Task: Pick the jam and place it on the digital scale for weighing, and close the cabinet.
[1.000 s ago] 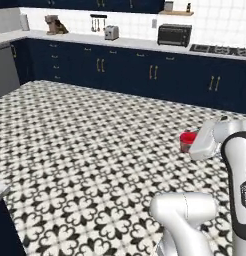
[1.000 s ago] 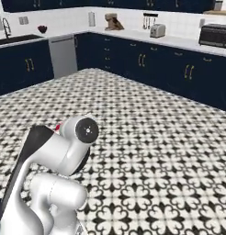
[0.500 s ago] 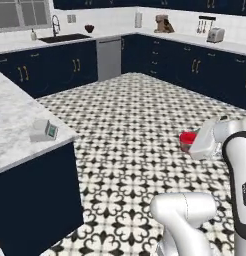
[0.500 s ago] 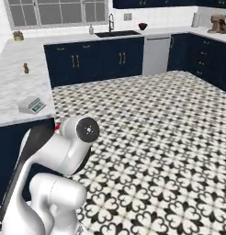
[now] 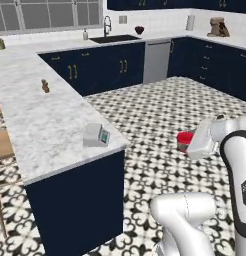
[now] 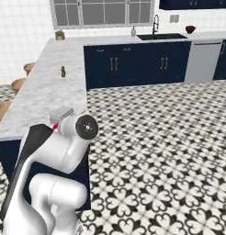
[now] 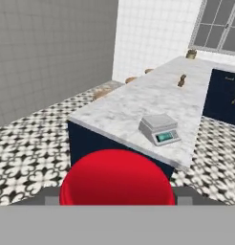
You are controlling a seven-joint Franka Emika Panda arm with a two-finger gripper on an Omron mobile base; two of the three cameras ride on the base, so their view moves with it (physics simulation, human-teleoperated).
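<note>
Hand view: faced the scale [image 7: 160, 129] near the counter's [image 7: 129, 103] front corner, with the jam's [image 7: 117, 179] red lid close in the foreground between the fingers. Left base view: gripper [image 5: 192, 145] part-closed on the jam [image 5: 184, 140], carried above the floor, well apart from the scale [image 5: 96, 135]. Swung round since a second ago from the far cabinets to this counter. Meant the jam was picked and the scale nearly within reach; placing still to come, cabinet closing after.

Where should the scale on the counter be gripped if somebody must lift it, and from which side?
Grip the scale across its two flat side walls, coming straight down from above. It is low and wedge-shaped, lying flat on the counter near the corner, so the sloped display front gives a poor hold.
</note>
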